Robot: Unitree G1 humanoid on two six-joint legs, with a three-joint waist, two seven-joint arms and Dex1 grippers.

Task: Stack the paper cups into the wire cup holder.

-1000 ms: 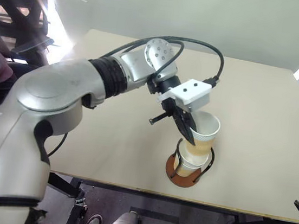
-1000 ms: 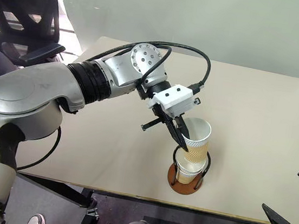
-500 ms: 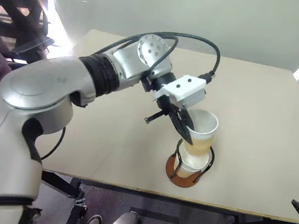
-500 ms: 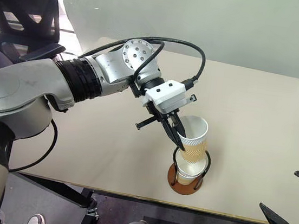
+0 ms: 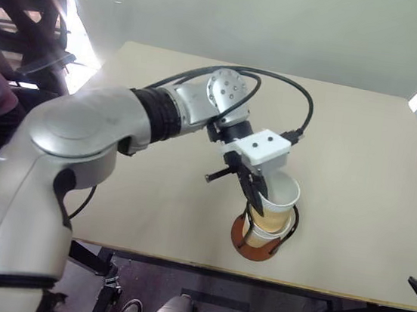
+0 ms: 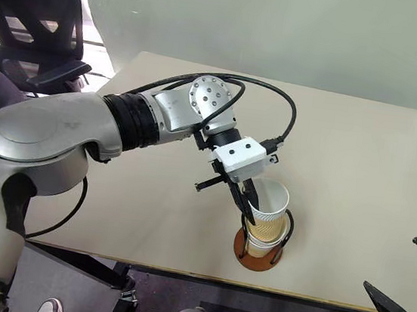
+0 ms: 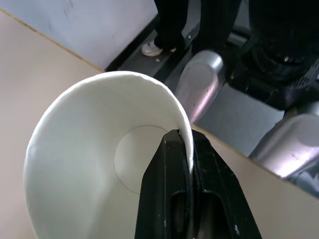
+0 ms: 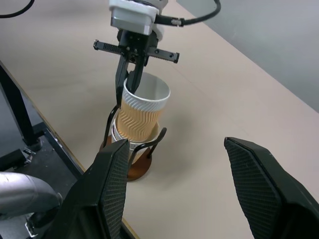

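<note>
A pale beige table (image 5: 363,137) with a plain flat top carries the things; near its front edge stands the wire cup holder (image 5: 257,242), its round reddish-brown base flat on the tabletop and its black wire loops upright; paper cups (image 5: 272,209) sit nested inside the loops.

Both head eyes look steeply down from above the counter (image 5: 362,144). The left wrist camera sits close, peering into a paper cup (image 7: 94,164). The right wrist camera views the wire cup holder (image 8: 132,159) from farther off, at seven o'clock.
</note>
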